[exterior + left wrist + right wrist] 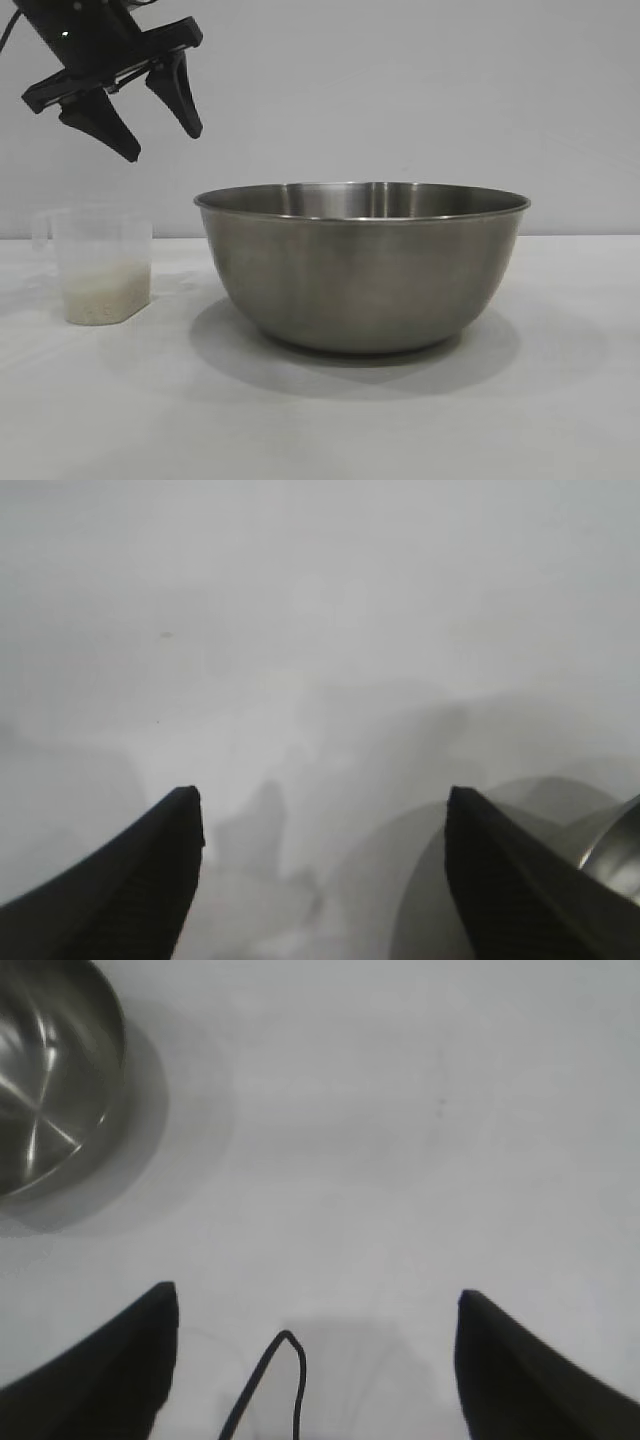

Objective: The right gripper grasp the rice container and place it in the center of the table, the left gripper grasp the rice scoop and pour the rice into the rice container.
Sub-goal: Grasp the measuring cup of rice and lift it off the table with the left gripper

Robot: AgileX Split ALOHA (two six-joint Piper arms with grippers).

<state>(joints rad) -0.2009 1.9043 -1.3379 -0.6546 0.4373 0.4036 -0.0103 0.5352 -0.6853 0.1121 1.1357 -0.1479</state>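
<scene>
One steel bowl (362, 268) sat mid-frame on the white surface (560, 400). One clear cup (98, 265), holding rice (104, 293), stood at left. The left claw (157, 127) hung upper left, wide and empty. The right claw (315, 1305) gaped empty over bare surface.

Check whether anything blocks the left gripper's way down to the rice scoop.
Nothing visible does. The left gripper hangs open in the air above the rice scoop, with only clear space between them. The rice container stands off to the side on the table, apart from the scoop.
</scene>
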